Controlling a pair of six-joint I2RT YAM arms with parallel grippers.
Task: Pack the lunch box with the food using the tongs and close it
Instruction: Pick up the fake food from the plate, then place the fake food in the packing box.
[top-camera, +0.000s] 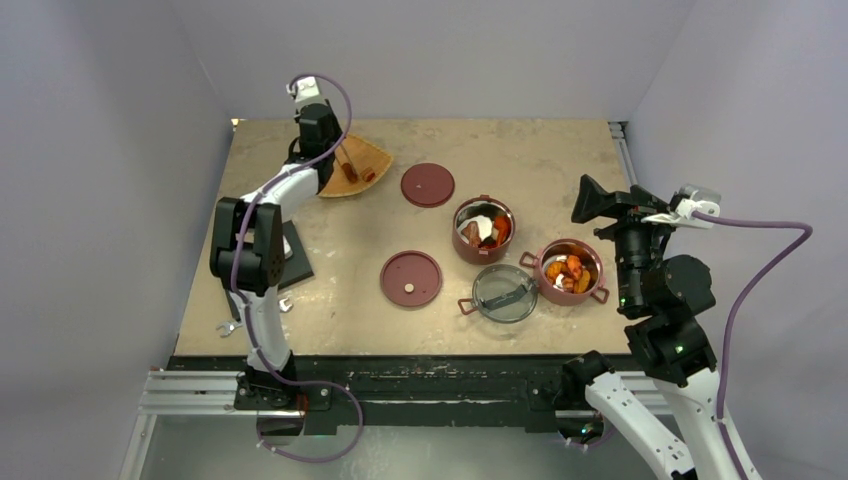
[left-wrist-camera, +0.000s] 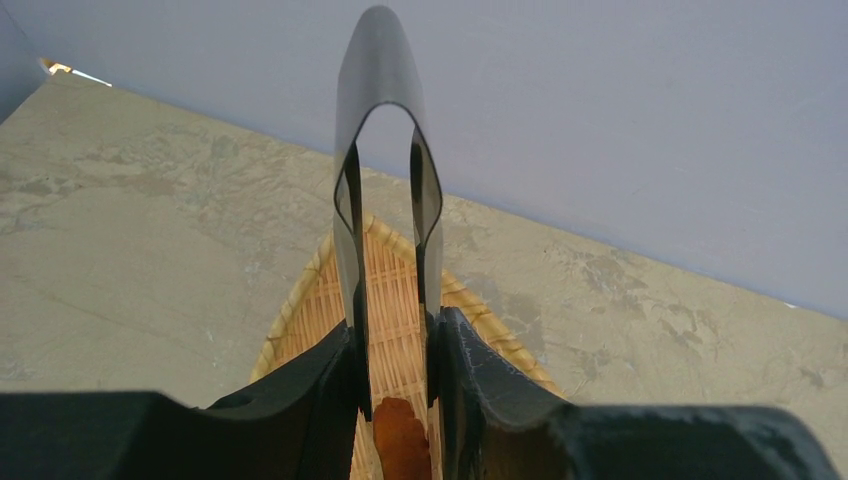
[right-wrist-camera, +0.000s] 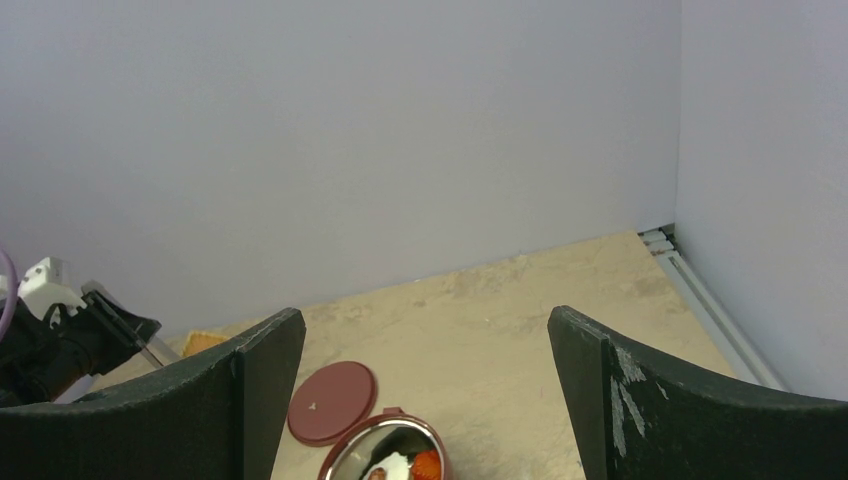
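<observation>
Two black fingers (left-wrist-camera: 300, 410) fill the bottom of the left wrist view. They belong to the left gripper (left-wrist-camera: 398, 330). It is squeezed in on the tongs (left-wrist-camera: 375, 60), with one finger pressing on each thin arm. The tongs sit crosswise in the fingers, with the bent end up and the open tips pointing down. Under them is the orange woven tray (left-wrist-camera: 290, 320), close to the far left corner. One orange-brown food piece (left-wrist-camera: 400, 440) lies on the tray, right between the two tong arms and close to the fingers. I cannot tell if the tongs touch it.

The lunch box is in parts, well apart from the tray. The far bowl (top-camera: 472, 253) and the near bowl (top-camera: 556, 295) sit in the right half, and both have food in them. Two dark-red disc lids (top-camera: 427, 185) lie to their left. The clear lid (top-camera: 504, 292) is just beside the near bowl.

The right gripper (right-wrist-camera: 425, 320) is wide open and holds nothing. It is nearer the bowls, but the left arm has the tongs and is over the tray. I think the piece must go right and toward the near edge to reach a bowl.
</observation>
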